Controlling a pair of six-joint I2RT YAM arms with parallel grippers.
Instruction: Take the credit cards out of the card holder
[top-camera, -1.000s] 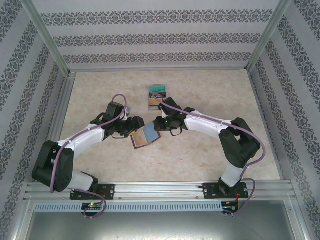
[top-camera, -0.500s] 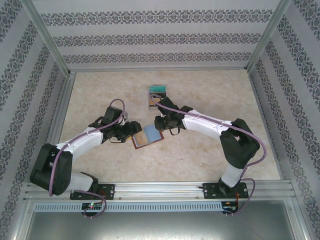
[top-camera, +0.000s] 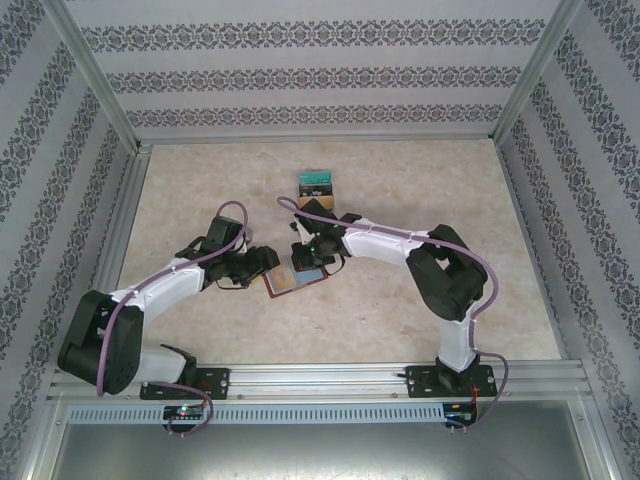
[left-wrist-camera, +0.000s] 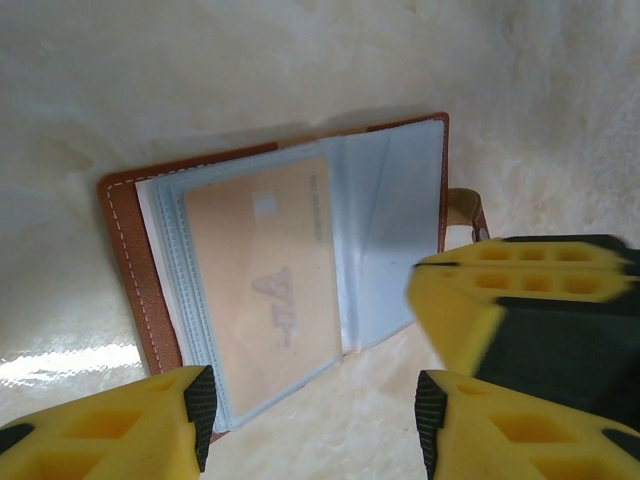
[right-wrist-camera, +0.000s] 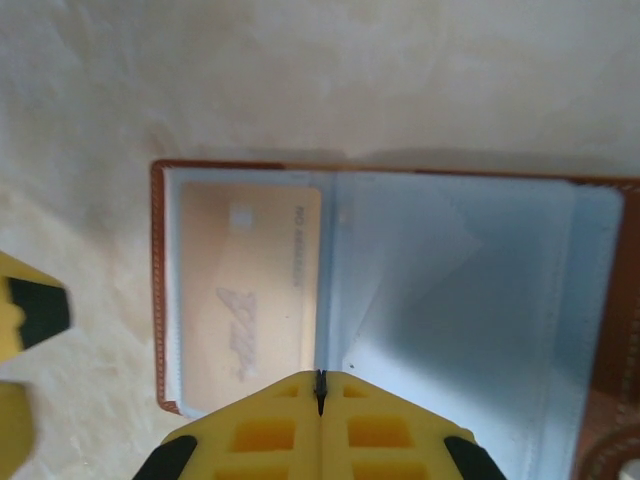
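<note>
The brown card holder (top-camera: 283, 283) lies open on the table between my two grippers, its blue-grey sleeve pages up. A tan credit card (left-wrist-camera: 262, 265) sits inside the left sleeve, and it is also in the right wrist view (right-wrist-camera: 250, 290). My left gripper (left-wrist-camera: 315, 415) is open at the holder's near corner, with its left fingertip beside the sleeve edge and nothing between the fingers. My right gripper (right-wrist-camera: 320, 385) is shut, with its tips over the fold between the pages. The right sleeve page (right-wrist-camera: 460, 300) looks empty.
A small stepped stack with a teal top (top-camera: 314, 192) stands just behind the right gripper. Patterned walls and aluminium rails (top-camera: 120, 200) close in the table on all sides. The right gripper's yellow fingers (left-wrist-camera: 520, 290) crowd the holder's snap-tab side.
My right gripper has moved left over the open holder and shut, the arm's elbow swinging inward. The left gripper narrowed a little and stays by the holder's left side.
</note>
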